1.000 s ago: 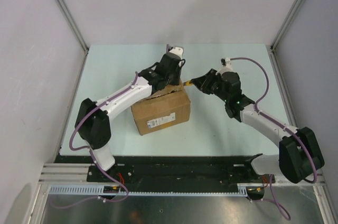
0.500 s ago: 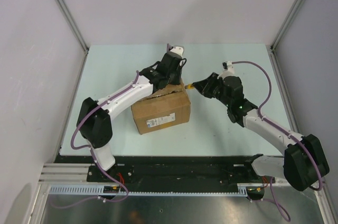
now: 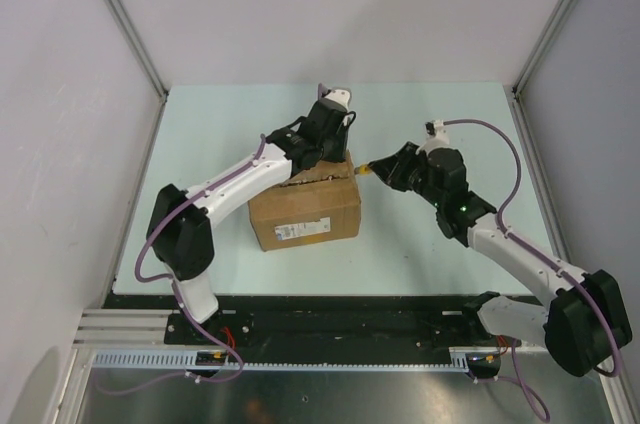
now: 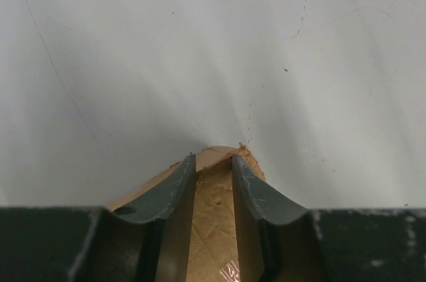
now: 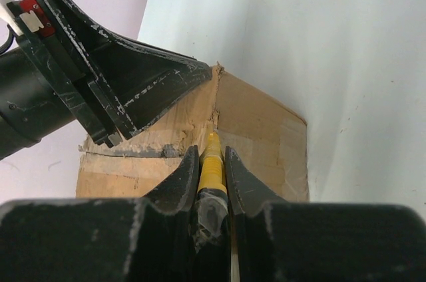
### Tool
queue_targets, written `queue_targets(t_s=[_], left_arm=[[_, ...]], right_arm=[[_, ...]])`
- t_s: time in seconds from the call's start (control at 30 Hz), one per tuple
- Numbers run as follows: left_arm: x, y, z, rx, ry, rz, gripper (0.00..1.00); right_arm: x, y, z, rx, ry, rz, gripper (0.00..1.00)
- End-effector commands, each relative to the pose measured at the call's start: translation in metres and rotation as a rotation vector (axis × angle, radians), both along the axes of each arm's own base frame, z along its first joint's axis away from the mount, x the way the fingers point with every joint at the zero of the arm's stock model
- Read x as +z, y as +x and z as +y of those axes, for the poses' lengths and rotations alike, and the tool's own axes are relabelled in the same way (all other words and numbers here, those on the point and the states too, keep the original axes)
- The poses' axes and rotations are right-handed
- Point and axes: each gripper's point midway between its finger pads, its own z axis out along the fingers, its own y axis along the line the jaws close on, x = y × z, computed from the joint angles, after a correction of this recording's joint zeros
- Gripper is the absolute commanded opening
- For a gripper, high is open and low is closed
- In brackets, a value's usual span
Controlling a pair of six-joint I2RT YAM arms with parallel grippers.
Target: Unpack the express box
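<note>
The step in hand looks like cutting the seal. The express box [image 3: 305,209] sits on the counter [image 3: 220,134] between the two arms, nearer the left one, white label facing the bases and flaps not yet lifted.

The left arm [image 3: 240,179] reaches over the box. Its jaws stand partly spread and grip the edge of the cardboard by the far right corner - a bracing hold, as I read it. The right arm [image 3: 500,239] comes in from the other side, its jaws pressed tight on a yellow utility knife [image 5: 212,159]. The tip touches that same top corner, where the edge is ragged.

Progress seems early, as nothing is out of the box. The next move calls for drawing the blade along the taped line in a shallow, steady pass, well clear of the bracing fingers beside it, while the box is held from sliding.

The counter is a pale, smooth sheet with faint scratches - low grip, probably. Plain white walls [image 3: 330,4] enclose it, with metal frame posts [image 3: 125,24] at the corners.
</note>
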Motion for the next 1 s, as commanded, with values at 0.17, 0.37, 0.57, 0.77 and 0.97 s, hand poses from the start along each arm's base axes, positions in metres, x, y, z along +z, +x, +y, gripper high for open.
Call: queue_targets(t_s=[0.17,0.37,0.57,0.77,0.97], left_arm=[[-0.13,-0.063,0.082,0.062,0.4,0.407,0.33],[-0.125,-0.061,0.08,0.056,0.392,0.397,0.32],[-0.109,-0.057,0.071,0.03,0.352,0.369,0.33],[-0.072,-0.049,0.054,-0.018,0.267,0.305,0.38],[-0.005,-0.033,0.031,-0.059,0.156,0.166,0.48]], right_arm=[[-0.002,-0.057,0.015,0.197,0.019,0.091,0.0],[0.008,-0.058,0.009,0.176,0.032,0.07,0.0],[0.005,-0.052,-0.006,0.107,0.005,0.07,0.0],[0.014,-0.036,-0.027,0.027,0.018,0.039,0.0],[0.023,-0.009,-0.035,-0.03,0.053,-0.012,0.0]])
